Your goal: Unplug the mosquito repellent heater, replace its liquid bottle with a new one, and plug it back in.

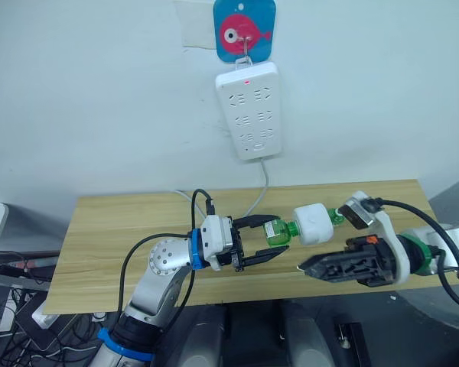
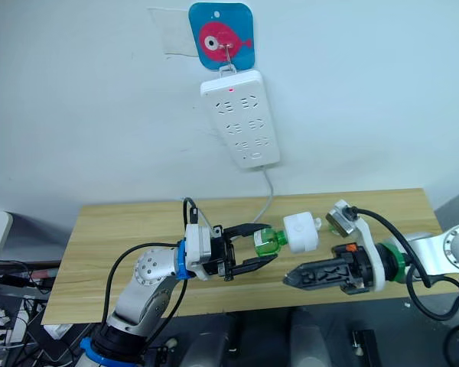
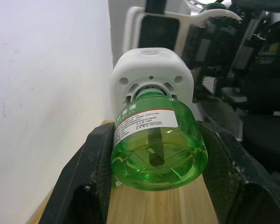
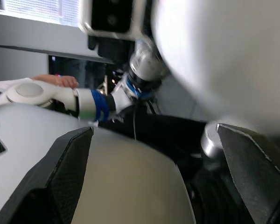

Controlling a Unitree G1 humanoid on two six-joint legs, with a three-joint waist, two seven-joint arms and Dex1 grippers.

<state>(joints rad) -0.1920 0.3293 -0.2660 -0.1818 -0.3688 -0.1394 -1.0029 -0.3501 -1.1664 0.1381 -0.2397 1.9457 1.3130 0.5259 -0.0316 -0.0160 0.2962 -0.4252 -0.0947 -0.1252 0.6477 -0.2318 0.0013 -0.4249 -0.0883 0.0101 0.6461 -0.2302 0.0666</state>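
**Bottle sits between the left jaws, its axis running away from them into the heater**

The wooden table [image 1: 122,229] stands below a white power strip [image 1: 249,111] hung on the wall, with none of its sockets taken. Over the table, the mosquito repellent heater [image 1: 313,223] is unplugged and hangs sideways in the air, with the green liquid bottle [image 1: 278,232] still screwed into it. Their shared long axis runs roughly level, straight out from the left gripper [image 1: 269,238] toward the right arm.

The left gripper's jaws are spread, one finger on either side of the bottle's body, holding it. The heater lies just beyond the fingertips.

The right gripper [image 1: 306,266] sits just below the heater, near side, its jaws wide open and empty. The left arm is the nearer one to the bottle; unscrewing probably needs the heater braced.
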